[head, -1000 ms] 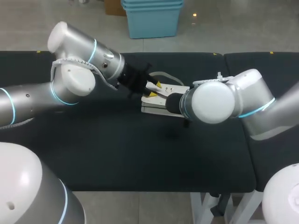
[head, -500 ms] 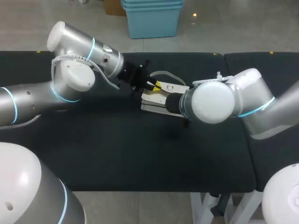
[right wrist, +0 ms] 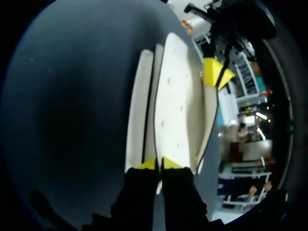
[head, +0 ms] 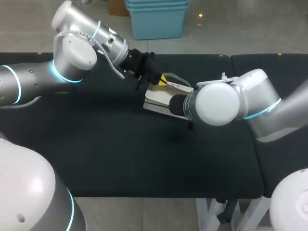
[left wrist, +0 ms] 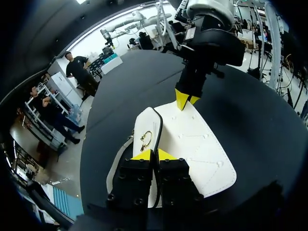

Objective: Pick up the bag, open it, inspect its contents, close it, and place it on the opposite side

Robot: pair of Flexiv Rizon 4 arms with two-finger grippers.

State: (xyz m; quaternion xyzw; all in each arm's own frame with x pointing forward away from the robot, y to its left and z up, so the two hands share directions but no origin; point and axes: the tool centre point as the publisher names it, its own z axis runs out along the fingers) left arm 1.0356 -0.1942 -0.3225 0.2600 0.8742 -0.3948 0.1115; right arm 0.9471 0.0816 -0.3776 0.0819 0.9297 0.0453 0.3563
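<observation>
Lifting up and back across the last second, the left gripper [left wrist: 155,155] is pinching one thin edge of the white bag [left wrist: 192,144], with its yellow tips pressed nearly together on it. At the opposite edge, the right gripper [right wrist: 159,163] is clamping a panel of the bag just as tightly. Between the two, the bag is resting on the dark table [head: 120,154], and its layers are starting to part. I judge slipping to be the main risk. Both holds are shallow edge pinches, so if the arms pull apart too hard, an edge may slide free and the bag may drop or snap shut.
</observation>
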